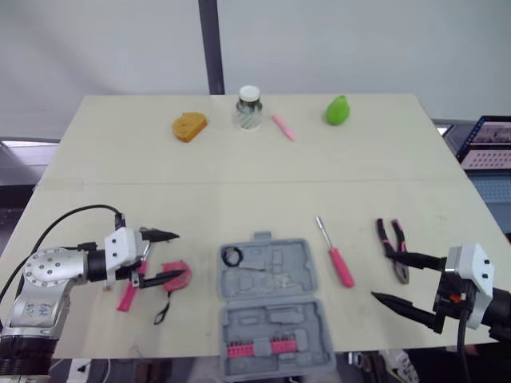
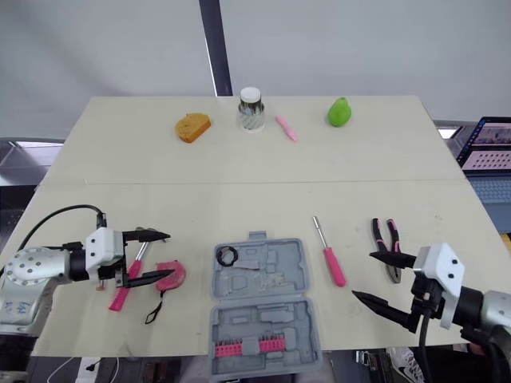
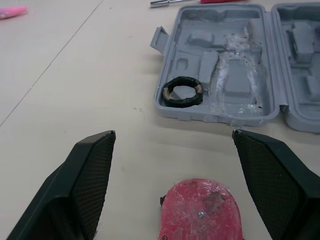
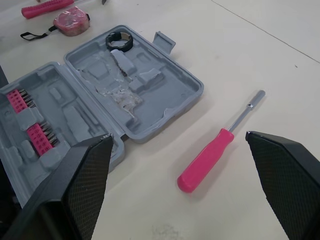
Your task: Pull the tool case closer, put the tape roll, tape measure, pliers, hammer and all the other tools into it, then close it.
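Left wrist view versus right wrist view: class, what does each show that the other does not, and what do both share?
Left wrist view alone: the open left gripper and a pink pen-like item. Right wrist view alone: the open right gripper, the pink bit rows and the hammer handle. Both: the open tool case with the tape roll in it, the tape measure and the screwdriver.
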